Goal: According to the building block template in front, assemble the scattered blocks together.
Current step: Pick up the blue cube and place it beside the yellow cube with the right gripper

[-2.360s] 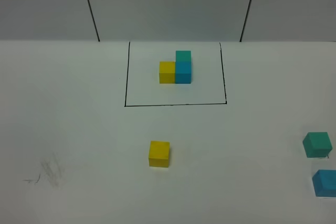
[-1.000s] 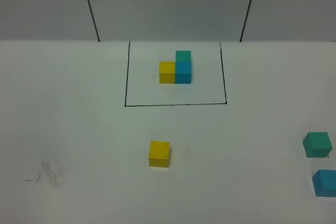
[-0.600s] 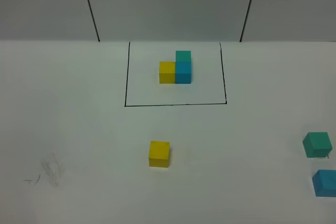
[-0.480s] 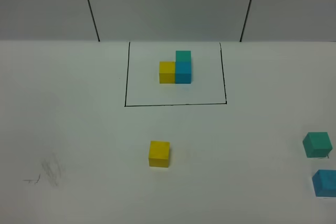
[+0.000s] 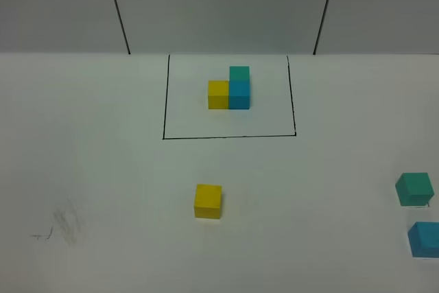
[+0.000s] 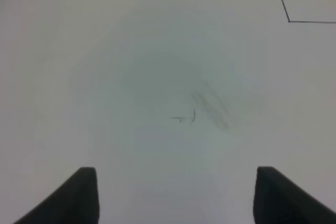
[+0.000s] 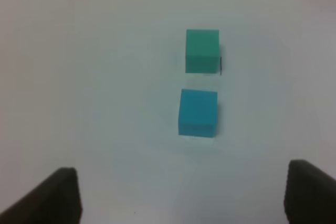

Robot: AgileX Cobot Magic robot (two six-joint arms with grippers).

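White table, both jaws parted, empty

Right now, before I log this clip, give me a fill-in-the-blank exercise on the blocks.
In the template, the teal cube sits behind the ____ cube.
The loose yellow block lies ____ the black outline.
The loose blue block lies beside the loose ____ block.
The left gripper, jaws open, holds ____.
Missing words: blue; outside; teal; nothing.
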